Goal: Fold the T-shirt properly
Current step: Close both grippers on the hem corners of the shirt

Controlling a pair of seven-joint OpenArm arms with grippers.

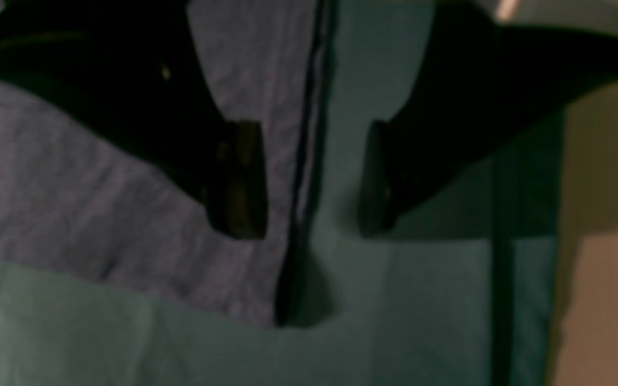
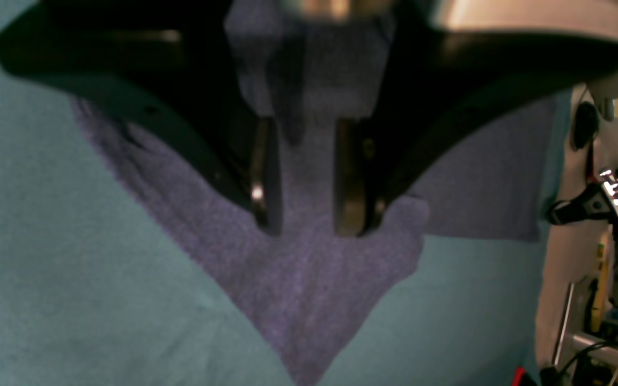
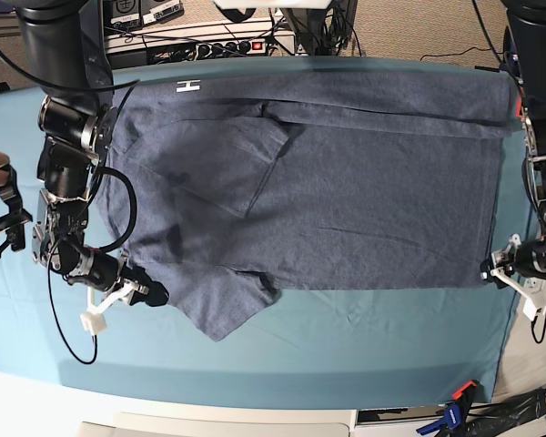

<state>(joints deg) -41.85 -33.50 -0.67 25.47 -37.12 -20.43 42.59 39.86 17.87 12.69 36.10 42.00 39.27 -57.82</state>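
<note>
The blue-grey T-shirt (image 3: 346,182) lies spread across the teal table cloth (image 3: 346,355), with a white letter (image 3: 189,86) at its far left and one sleeve folded in over the body. My right gripper (image 3: 155,294) sits at the near-left sleeve. In the right wrist view, that gripper (image 2: 306,182) has its jaws apart, and T-shirt (image 2: 309,279) fabric fills the gap. My left gripper (image 3: 488,273) is at the hem's near-right corner. Seen from the left wrist, the gripper (image 1: 307,182) is open and straddles the T-shirt (image 1: 73,177) edge, one finger over shirt, one over table cloth (image 1: 421,300).
A power strip and cables (image 3: 209,44) lie beyond the table's far edge. A blue and orange clamp (image 3: 455,410) grips the near right corner. Past the table's edge in the right wrist view is cluttered equipment (image 2: 609,198).
</note>
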